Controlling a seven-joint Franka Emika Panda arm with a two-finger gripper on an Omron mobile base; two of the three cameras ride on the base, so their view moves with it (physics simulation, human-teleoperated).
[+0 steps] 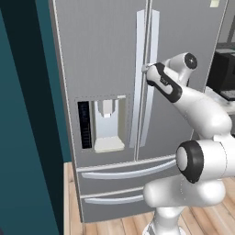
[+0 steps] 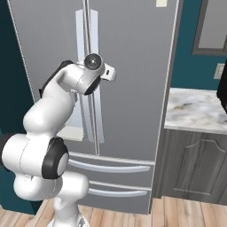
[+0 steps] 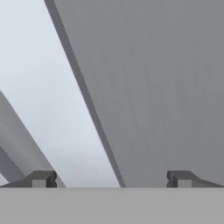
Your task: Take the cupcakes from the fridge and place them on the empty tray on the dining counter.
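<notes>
The grey steel fridge [image 1: 105,55] [image 2: 133,88] stands right in front of me with both upper doors shut. My gripper [image 1: 146,69] is at the seam between the doors, level with the long pale handles [image 1: 137,78]. In the hand view the gripper [image 3: 111,179] is open, its fingertips [image 3: 41,178] wide apart and nothing between them. One pale handle [image 3: 52,109] runs slantwise close ahead, nearer the left tip, and the grey door face [image 3: 166,87] lies to the right. The cupcakes, the tray and the dining counter are out of view.
A water dispenser [image 1: 108,124] sits in the left door, with two drawers [image 1: 124,172] below. A teal wall [image 1: 23,137] closes off the left. To the right stand a marble-topped counter [image 2: 195,111] over a grey cabinet [image 2: 195,164] and a dark appliance [image 1: 225,69].
</notes>
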